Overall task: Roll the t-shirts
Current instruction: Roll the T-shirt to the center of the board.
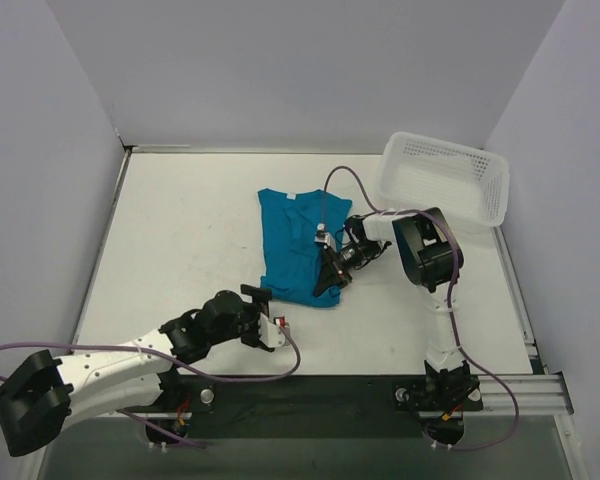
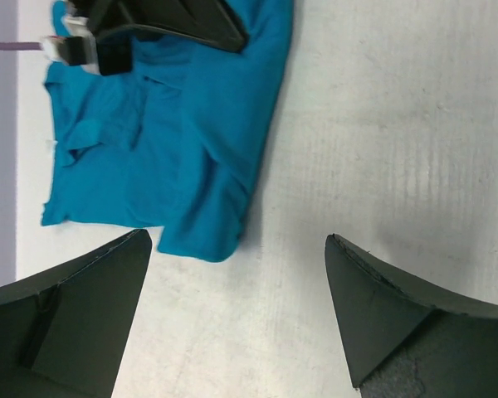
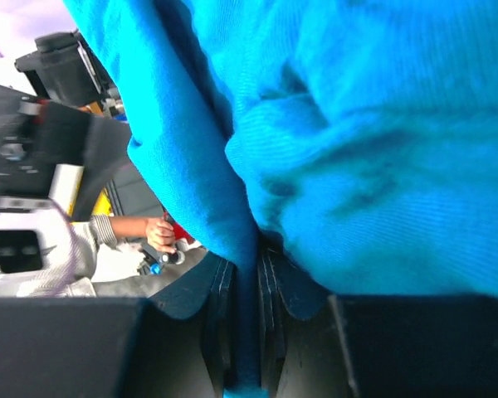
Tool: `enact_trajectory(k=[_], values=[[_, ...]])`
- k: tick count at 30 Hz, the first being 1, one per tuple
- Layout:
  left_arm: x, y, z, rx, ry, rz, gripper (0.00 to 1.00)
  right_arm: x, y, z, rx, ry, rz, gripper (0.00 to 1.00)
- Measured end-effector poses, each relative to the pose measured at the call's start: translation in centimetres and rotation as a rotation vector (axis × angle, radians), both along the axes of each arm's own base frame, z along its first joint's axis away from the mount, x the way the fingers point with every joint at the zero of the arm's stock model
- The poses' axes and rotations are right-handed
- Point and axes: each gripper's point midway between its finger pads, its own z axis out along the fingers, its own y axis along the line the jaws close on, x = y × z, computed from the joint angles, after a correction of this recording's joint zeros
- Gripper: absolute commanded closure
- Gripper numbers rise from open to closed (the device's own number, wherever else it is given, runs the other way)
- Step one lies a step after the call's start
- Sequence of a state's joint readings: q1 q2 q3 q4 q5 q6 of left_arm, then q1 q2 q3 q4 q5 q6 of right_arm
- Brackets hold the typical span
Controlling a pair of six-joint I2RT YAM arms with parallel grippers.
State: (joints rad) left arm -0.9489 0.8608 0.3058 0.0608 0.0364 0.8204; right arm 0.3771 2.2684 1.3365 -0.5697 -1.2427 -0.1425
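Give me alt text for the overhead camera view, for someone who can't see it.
A teal t-shirt lies partly folded on the table, its near right corner pinched by the right gripper. The left gripper is open, just short of the shirt; a white basket sits at the far right.

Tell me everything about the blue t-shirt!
The t-shirt is plain teal, soft-looking cotton, with no print. It lies folded into a narrow, wrinkled strip on the white table, collar at the far end. The right gripper is shut on its near right edge. Nothing else touches it.
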Motion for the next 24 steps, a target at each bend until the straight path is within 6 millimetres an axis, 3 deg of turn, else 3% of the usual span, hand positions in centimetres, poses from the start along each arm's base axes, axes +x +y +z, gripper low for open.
enact_trajectory(k=[6,15,24], values=[[0.6,0.1,-4.8,0.122,0.011,-0.015,0.04,0.4,0.3,0.0,0.011,-0.001,-0.018,1.00],[4.6,-1.4,-4.3,0.123,-0.177,0.028,0.10,0.5,0.4,0.0,0.023,-0.002,-0.024,1.00],[5.9,-0.7,-4.9,0.198,-0.243,0.004,0.23,0.5,0.4,0.1,0.031,-0.001,-0.023,1.00]])
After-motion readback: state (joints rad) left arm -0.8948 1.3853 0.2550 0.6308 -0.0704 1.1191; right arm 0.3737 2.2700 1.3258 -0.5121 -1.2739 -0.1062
